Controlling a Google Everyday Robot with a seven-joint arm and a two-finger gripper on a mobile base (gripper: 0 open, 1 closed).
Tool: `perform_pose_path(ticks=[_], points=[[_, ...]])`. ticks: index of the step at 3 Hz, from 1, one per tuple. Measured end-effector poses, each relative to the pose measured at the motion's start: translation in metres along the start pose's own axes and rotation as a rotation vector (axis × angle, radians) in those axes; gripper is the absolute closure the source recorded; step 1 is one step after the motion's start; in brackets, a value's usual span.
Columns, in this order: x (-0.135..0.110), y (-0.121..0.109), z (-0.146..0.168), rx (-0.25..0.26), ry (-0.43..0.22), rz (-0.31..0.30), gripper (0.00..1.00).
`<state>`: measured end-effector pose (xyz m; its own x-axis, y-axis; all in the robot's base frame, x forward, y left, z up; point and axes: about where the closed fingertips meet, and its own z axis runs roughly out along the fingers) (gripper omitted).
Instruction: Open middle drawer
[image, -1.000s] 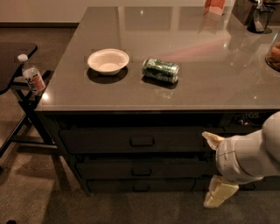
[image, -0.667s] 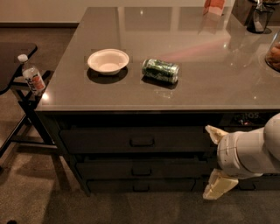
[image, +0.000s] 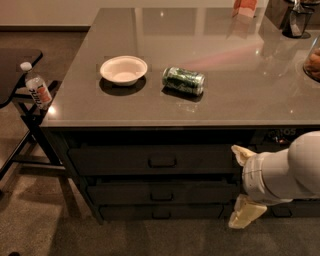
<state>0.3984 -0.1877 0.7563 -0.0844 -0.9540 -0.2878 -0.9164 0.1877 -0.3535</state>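
Observation:
Three wide dark drawers sit stacked under the grey counter (image: 200, 105), all shut. The middle drawer (image: 130, 193) has a medium-height front and a small central loop handle (image: 161, 196). It lies between the taller top drawer (image: 115, 160) and the slim bottom drawer (image: 130, 213). My gripper (image: 243, 184) is in front of the right end of the drawers, well right of the handles. Its cream fingers (image: 242, 153) are spread apart, one above the other, and hold nothing. The white arm hides the drawers' right ends.
On the counter lie a white bowl (image: 123, 69) and a green can (image: 183, 80) on its side. A jar (image: 313, 62) and dark items stand at the back right. A water bottle (image: 37, 88) stands on a black stand (image: 25, 107) to the left. The floor is carpeted.
My gripper has shifted slightly to the left beside the drawers. The drawers stay shut and nothing on the counter has moved.

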Motion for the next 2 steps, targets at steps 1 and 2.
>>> perform_pose_path(ticks=[1, 2], points=[[0.008, -0.005, 0.032, 0.01, 0.017, 0.016, 0.0], [0.021, -0.009, 0.075, 0.031, -0.006, 0.034, 0.0]])
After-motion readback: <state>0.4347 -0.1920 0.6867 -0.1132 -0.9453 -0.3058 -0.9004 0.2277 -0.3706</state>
